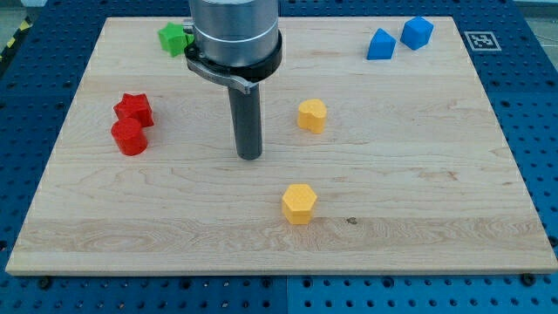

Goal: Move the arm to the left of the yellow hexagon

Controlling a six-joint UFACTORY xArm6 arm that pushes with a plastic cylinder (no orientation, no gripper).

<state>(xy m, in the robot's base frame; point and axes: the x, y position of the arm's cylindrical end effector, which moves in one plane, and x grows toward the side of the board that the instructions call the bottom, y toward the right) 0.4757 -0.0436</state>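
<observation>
My tip (250, 157) is seen near the board's (436, 201) middle, up and left of the yellow hexagon (298, 203), well apart; no gripper is fitted.

- The yellow hexagon (299, 203) is a small six-sided block lying flat on the wooden board, in the lower middle of the view, standing alone.
- The tip (250, 156) rests up-left of it, apart.

Pale wooden board (418, 218) sits on a blue perforated bench (540, 105), with a black-and-white marker tag (481, 40) up at 2 o'clock.
</observation>
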